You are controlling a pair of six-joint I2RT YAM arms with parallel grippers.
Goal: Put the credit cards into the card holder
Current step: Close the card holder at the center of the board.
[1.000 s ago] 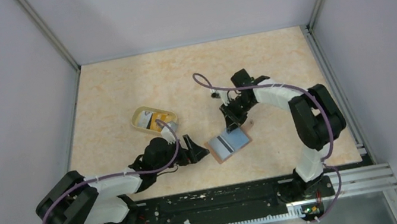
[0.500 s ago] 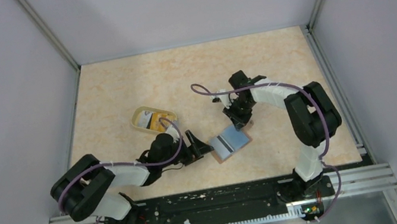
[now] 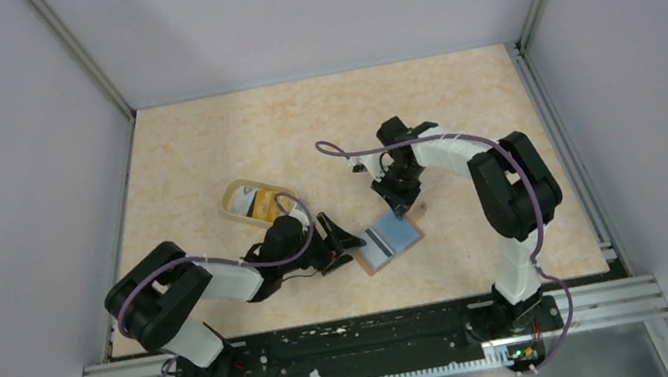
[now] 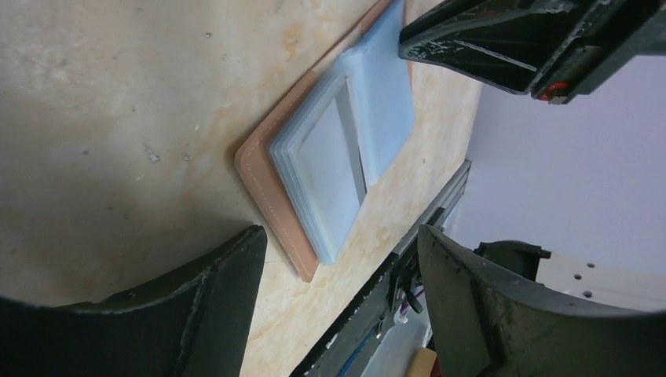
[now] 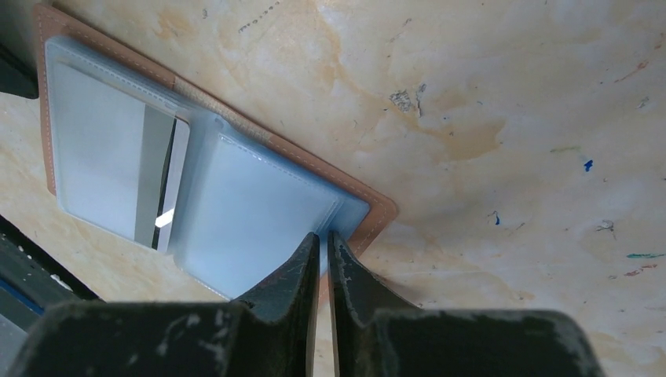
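The card holder [image 3: 387, 240] lies open on the table, reddish-brown outside, light blue lining up. A white card with a dark stripe [image 5: 159, 177] sits in one clear pocket. An orange-yellow credit card [image 3: 262, 201] rests in a shallow cream-yellow tray. My left gripper [image 3: 346, 246] is open and low at the holder's left edge; the holder's corner [image 4: 302, 263] lies just ahead of the left gripper [image 4: 342, 259], not between its fingers. My right gripper [image 5: 323, 238] is shut, its tips down on the lining at the holder's far corner [image 5: 369, 212], and it shows in the overhead view as my right gripper [image 3: 406, 201].
The tan table [image 3: 202, 149] is walled by grey panels on three sides. A black rail [image 3: 363, 336] with the arm bases runs along the near edge. The right arm's purple cable [image 3: 345, 153] loops above the table behind the holder.
My left arm has reached right, bringing its gripper up to the holder's left edge, jaws slightly narrower. The right gripper has settled a little onto the holder's far corner.
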